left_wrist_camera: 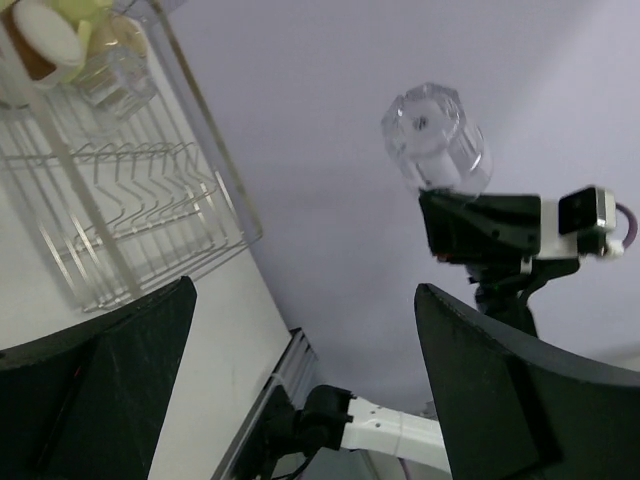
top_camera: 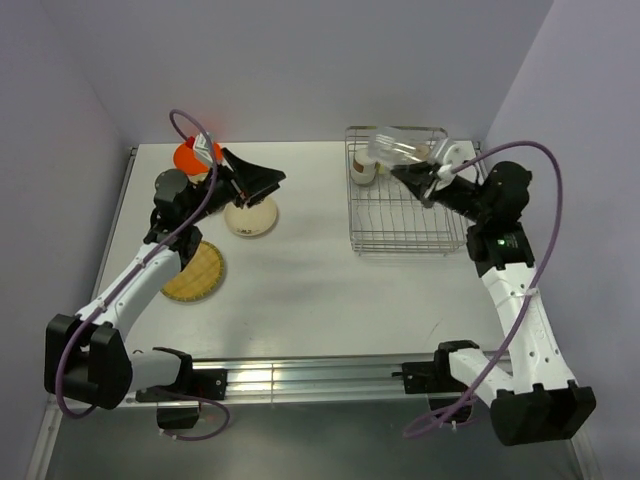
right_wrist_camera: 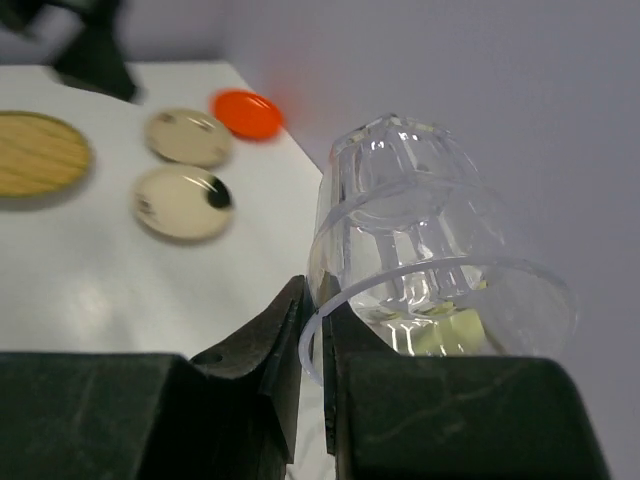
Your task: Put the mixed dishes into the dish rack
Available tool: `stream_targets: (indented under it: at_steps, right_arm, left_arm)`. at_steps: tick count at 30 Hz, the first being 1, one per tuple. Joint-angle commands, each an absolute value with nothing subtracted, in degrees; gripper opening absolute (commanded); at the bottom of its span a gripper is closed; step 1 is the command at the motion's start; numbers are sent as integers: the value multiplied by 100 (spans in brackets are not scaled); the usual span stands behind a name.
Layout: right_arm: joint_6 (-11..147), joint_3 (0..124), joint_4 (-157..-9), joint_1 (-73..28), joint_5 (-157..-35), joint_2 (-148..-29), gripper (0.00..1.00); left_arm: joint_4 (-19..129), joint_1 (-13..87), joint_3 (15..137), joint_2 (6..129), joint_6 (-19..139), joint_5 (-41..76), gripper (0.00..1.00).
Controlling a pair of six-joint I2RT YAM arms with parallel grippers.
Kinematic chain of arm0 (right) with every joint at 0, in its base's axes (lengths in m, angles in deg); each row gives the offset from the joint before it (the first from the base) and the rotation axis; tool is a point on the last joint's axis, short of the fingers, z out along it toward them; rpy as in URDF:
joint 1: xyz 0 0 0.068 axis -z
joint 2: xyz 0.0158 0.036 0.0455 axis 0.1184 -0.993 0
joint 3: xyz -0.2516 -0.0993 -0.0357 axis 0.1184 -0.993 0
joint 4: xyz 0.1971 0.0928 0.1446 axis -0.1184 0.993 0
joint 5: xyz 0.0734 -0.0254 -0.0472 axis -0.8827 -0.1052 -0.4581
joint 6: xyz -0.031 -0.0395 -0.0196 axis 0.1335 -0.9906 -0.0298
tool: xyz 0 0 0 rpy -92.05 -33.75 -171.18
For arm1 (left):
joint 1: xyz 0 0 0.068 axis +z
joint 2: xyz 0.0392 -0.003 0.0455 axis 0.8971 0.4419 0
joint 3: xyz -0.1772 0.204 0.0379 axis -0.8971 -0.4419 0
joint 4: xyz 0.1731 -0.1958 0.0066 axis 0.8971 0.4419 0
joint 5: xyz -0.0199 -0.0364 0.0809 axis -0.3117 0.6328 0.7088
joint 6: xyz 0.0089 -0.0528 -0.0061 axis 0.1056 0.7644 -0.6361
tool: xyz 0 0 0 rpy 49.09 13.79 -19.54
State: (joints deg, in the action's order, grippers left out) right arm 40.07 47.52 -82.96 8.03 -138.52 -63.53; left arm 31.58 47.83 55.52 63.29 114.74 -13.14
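My right gripper (top_camera: 410, 173) is shut on the rim of the clear glass (top_camera: 394, 150) and holds it tilted above the far part of the dish rack (top_camera: 405, 240). The right wrist view shows both fingers pinching the glass (right_wrist_camera: 420, 230) at its rim. A pale yellow-green mug (left_wrist_camera: 78, 12) and a white and brown cup sit in the rack's far left corner. My left gripper (top_camera: 270, 184) is open and empty above the cream plate with the dark mark (top_camera: 248, 224). The orange plate (top_camera: 188, 156), tan plate (top_camera: 168, 184) and woven plate (top_camera: 193, 272) lie at the left.
In the left wrist view the rack's wire bars (left_wrist_camera: 130, 200) show with a second clear item (left_wrist_camera: 115, 70) beside the mug. The left arm partly covers the tan plate. Purple walls close in the table at the back and both sides.
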Motion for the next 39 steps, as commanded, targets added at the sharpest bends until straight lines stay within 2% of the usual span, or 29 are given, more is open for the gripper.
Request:
stream_targets:
  at_steps: [1, 3, 7, 15, 21, 29, 39]
  right_arm:
    - [3243, 4894, -9399, -135, -14478, -6366, 0]
    - [2985, 4887, -9352, -566, -13951, -6489, 0]
    - [2729, 4754, -9801, -1427, -13537, -6735, 0]
    - [3423, 4623, -10855, -2457, -12265, -7236, 0]
    - [3003, 4324, -11611, -3422, -10761, -7535, 0]
    - [2668, 4184, -12699, -4022, -9337, -8114, 0]
    - [1640, 3436, -14187, -4488, -9072, -8440, 0]
  left_arm:
    - [1840, 4743, 5614, 6363, 12411, -1340, 99]
    - [1087, 4708, 5386, 6381, 12989, -1235, 99]
    - [529, 4585, 5174, 6346, 13397, -962, 99]
    - [125, 4471, 4735, 5925, 13073, -445, 99]
    - [185, 4058, 4742, 5827, 12432, 312, 99]
    - [-227, 3776, 5191, 6495, 12658, 427, 99]
    - [-403, 3706, 5376, 6768, 12773, 647, 99]
